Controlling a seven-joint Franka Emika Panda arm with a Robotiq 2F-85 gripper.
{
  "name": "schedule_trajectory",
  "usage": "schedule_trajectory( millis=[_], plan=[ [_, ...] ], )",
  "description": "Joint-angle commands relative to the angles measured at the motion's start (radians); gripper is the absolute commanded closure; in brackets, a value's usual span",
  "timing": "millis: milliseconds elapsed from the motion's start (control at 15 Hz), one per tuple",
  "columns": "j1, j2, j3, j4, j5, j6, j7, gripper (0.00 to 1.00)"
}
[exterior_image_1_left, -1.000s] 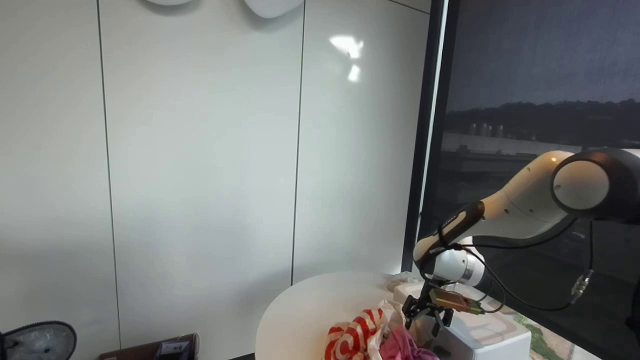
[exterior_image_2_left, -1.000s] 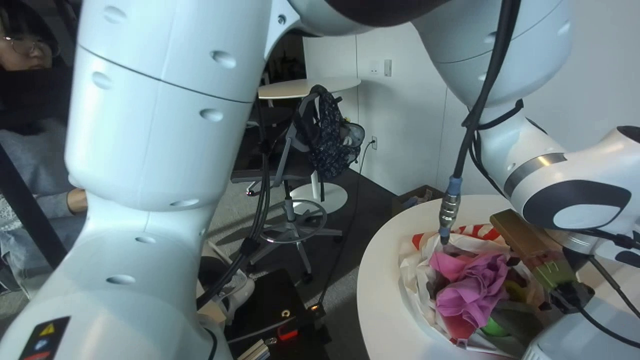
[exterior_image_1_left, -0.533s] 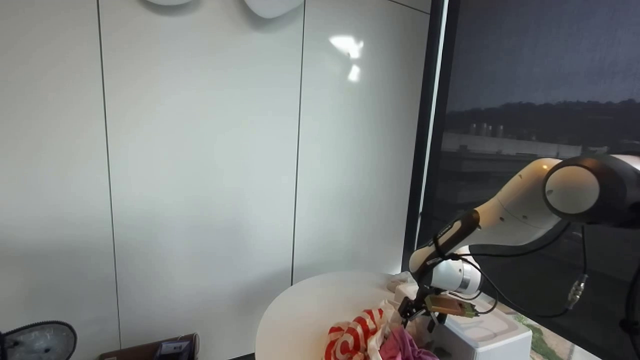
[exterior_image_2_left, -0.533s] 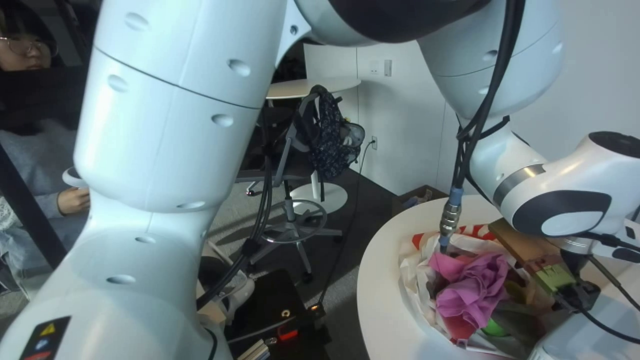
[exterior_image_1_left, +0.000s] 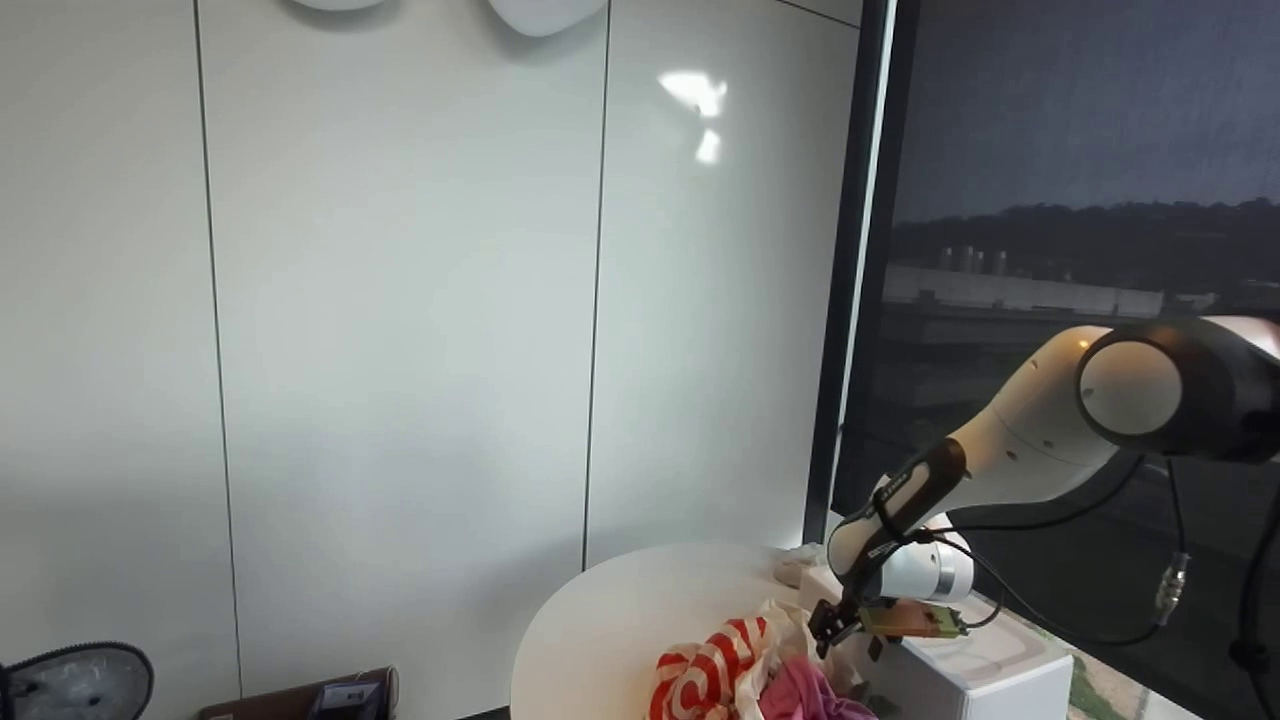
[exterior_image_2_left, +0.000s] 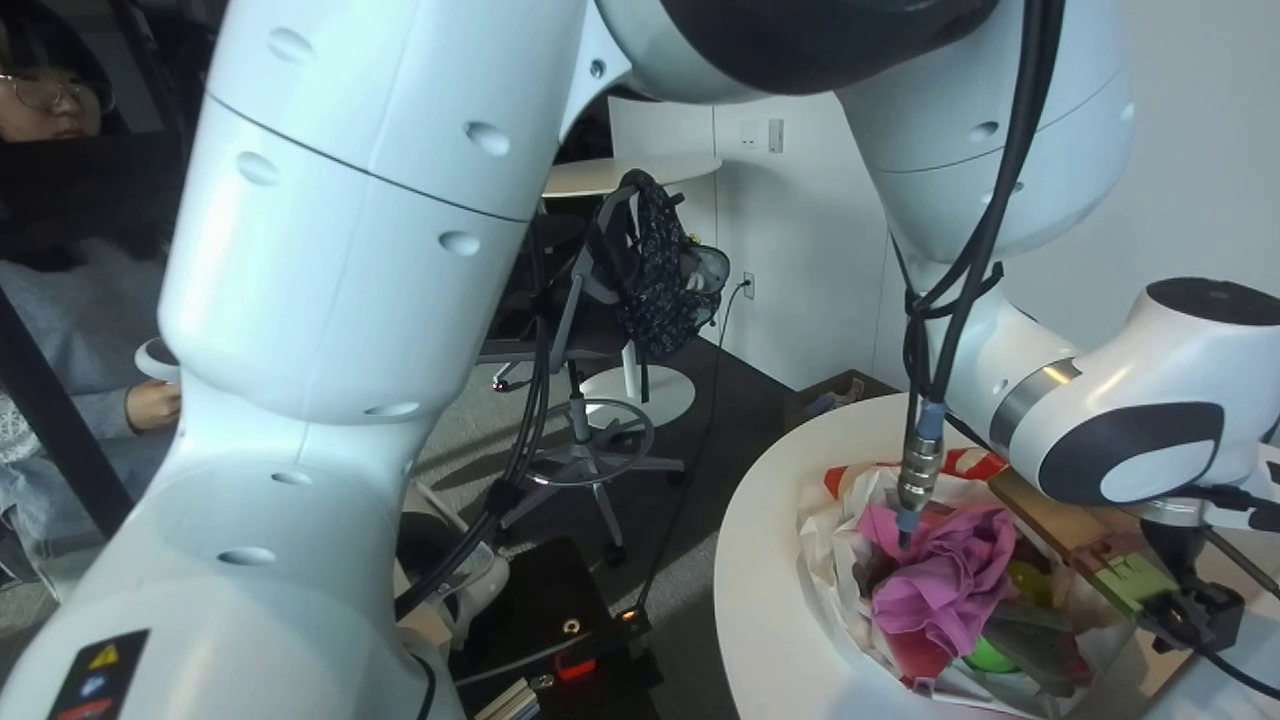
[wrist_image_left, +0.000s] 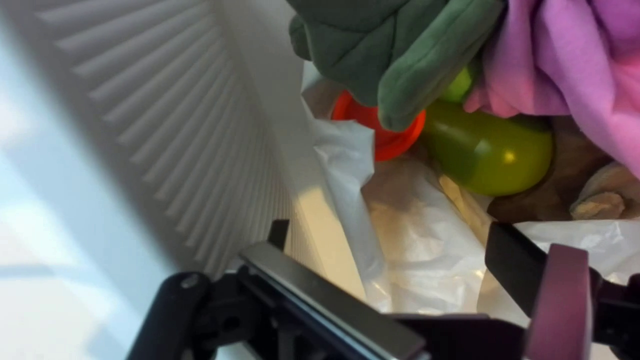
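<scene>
Crumpled white bag (wrist_image_left: 430, 250) lies below the claw (wrist_image_left: 392, 242), its edge showing between the empty, wide-spread fingers (wrist_image_left: 515, 265).

Crumpled white wrapping (wrist_image_left: 425, 240) is framed by the wide-spread claw (wrist_image_left: 389, 235); beyond it, a round red thing (wrist_image_left: 395, 144), an olive-green object (wrist_image_left: 495, 150), green plush (wrist_image_left: 385, 55) and pink cloth (wrist_image_left: 575, 65) are seen; beside it, a ribbed panel (wrist_image_left: 190, 125).
</scene>
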Motion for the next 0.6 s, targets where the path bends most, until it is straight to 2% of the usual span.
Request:
schedule_trajectory(
  millis=[0,533],
  plan=[
    [0.011,0.021,-0.005,-0.005,-0.028,0.027,0.040,0.00],
    [0.031,0.124,-0.027,0.036,-0.045,0.131,0.081,0.00]
  ],
)
